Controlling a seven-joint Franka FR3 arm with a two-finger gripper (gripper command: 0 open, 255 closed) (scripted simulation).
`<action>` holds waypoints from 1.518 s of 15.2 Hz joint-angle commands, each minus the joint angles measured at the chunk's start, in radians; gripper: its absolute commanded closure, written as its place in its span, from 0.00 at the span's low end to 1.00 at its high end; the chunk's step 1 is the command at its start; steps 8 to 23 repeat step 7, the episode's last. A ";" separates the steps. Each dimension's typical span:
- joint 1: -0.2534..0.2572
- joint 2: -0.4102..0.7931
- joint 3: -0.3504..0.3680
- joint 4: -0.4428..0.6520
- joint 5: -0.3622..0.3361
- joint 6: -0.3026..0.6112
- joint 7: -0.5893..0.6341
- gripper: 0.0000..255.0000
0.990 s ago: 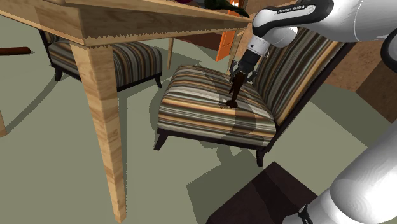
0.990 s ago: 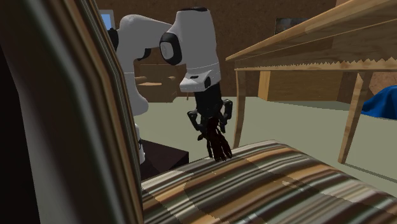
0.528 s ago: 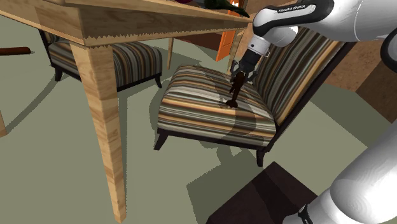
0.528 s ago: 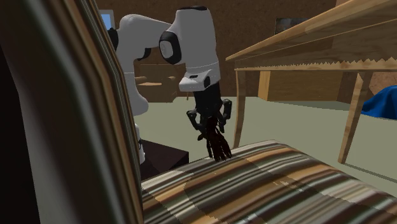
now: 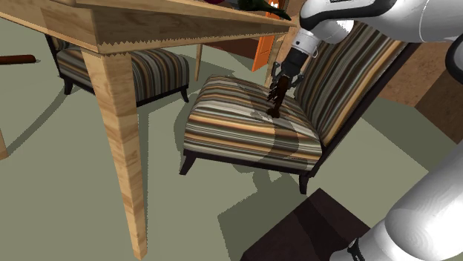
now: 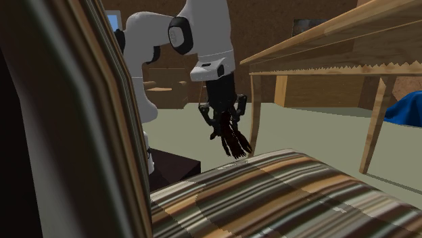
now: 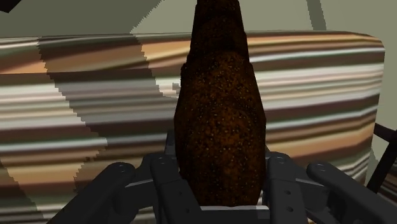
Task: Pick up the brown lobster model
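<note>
lobster (image 6: 235,140) in claw (image 6: 222,122) above chair (image 6: 291,193)

Counts of things by kind. Striped chairs: two, the nearer chair (image 5: 245,122) and the farther chair (image 5: 145,70). Wooden table (image 5: 148,26): one. Brown lobster (image 6: 234,139): one. White arm (image 5: 415,18): one, bearing one black tool (image 6: 223,122) with two fingers (image 7: 283,178). Dark stand (image 5: 319,226): one. Orange panel (image 5: 261,52): one. Blue object (image 6: 406,108): one. Reddish object on the floor (image 5: 16,59): one.
</note>
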 commanded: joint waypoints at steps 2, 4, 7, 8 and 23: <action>-0.001 0.001 -0.001 0.041 -0.002 -0.039 0.009 1.00; -0.002 0.002 -0.001 0.070 -0.003 -0.066 0.015 1.00; -0.002 0.004 -0.002 0.087 -0.003 -0.081 0.018 1.00; -0.002 0.004 -0.002 0.087 -0.003 -0.081 0.018 1.00; -0.002 0.004 -0.002 0.087 -0.003 -0.081 0.018 1.00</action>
